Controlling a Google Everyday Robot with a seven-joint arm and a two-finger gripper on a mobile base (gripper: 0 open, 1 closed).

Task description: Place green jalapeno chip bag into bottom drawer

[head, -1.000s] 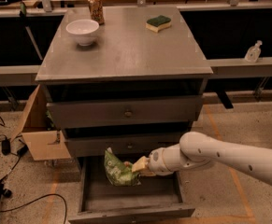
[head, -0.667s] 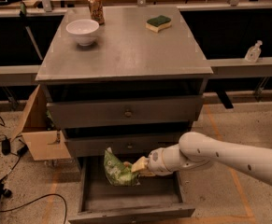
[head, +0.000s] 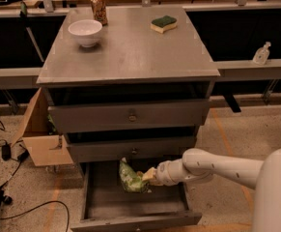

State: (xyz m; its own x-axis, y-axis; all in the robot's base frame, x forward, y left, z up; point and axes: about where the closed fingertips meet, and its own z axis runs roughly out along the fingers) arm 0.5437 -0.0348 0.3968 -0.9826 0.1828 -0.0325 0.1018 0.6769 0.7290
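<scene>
The green jalapeno chip bag (head: 130, 178) is a crumpled shiny green foil bag inside the open bottom drawer (head: 101, 197), at its back, just under the middle drawer's front. My gripper (head: 148, 176) reaches in from the right on a white arm and is shut on the bag's right side. I cannot tell whether the bag's lower end touches the drawer's grey floor or how far above it hangs. The drawer is pulled out toward the camera.
On the cabinet top (head: 130, 47) stand a white bowl (head: 85, 32), a can (head: 99, 7) and a green-topped yellow sponge (head: 163, 23). A cardboard box (head: 41, 134) sits at the cabinet's left with cables on the floor. A clear bottle (head: 261, 53) stands at the right.
The bag and gripper have sunk slightly lower into the bottom drawer. The grip on the bag is unchanged.
</scene>
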